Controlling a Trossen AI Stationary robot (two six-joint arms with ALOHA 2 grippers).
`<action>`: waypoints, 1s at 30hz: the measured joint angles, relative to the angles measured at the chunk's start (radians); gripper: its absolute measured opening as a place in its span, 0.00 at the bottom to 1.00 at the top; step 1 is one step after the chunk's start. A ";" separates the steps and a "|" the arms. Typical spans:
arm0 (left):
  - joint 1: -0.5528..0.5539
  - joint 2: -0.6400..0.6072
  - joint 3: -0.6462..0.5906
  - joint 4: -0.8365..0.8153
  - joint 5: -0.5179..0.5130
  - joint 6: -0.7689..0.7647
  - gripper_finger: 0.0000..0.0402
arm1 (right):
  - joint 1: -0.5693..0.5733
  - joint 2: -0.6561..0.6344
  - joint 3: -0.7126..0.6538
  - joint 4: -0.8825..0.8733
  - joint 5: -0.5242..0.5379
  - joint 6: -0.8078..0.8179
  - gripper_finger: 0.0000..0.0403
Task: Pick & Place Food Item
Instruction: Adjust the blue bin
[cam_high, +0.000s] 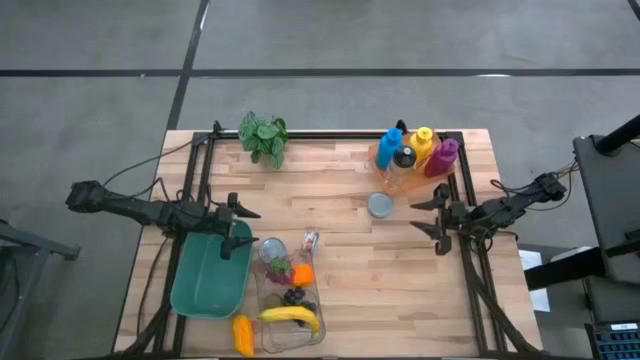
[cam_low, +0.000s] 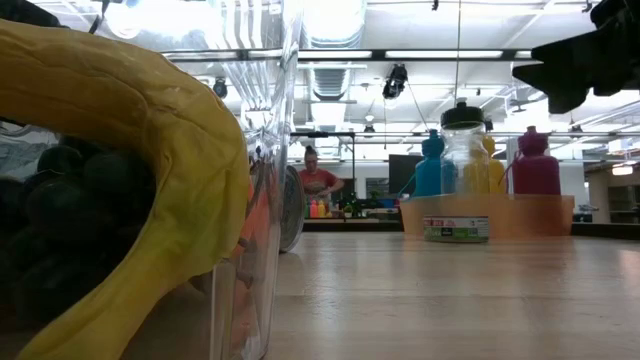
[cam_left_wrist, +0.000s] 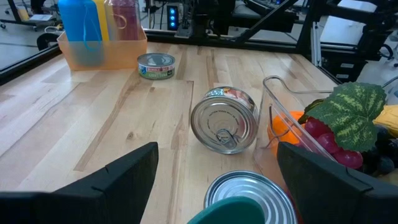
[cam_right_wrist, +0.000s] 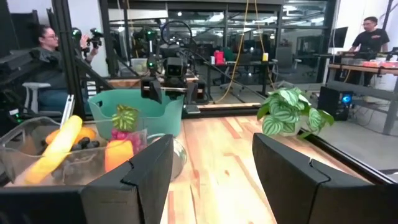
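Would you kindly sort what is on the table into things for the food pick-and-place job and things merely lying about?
Job:
clear container of food
banana
yellow pepper
green bin
two cans

Lying about:
plant
tray of bottles
flat tin

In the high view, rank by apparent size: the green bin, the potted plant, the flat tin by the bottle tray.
1. green bin, clearly largest.
2. potted plant.
3. flat tin, smallest.
The overhead camera makes nearness a minor factor.

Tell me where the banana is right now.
In the high view, the banana lies in the clear container at the table's near edge, right of the green bin.
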 joint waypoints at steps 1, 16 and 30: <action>0.000 -0.001 0.000 0.000 0.000 0.000 0.84 | 0.000 0.004 0.000 -0.001 0.000 0.000 0.54; 0.000 -0.001 0.000 0.000 0.000 0.000 0.84 | 0.000 0.019 0.000 -0.001 -0.001 0.003 0.54; 0.000 -0.001 0.000 0.000 0.000 0.000 0.84 | 0.000 0.019 0.000 -0.001 -0.004 0.002 0.54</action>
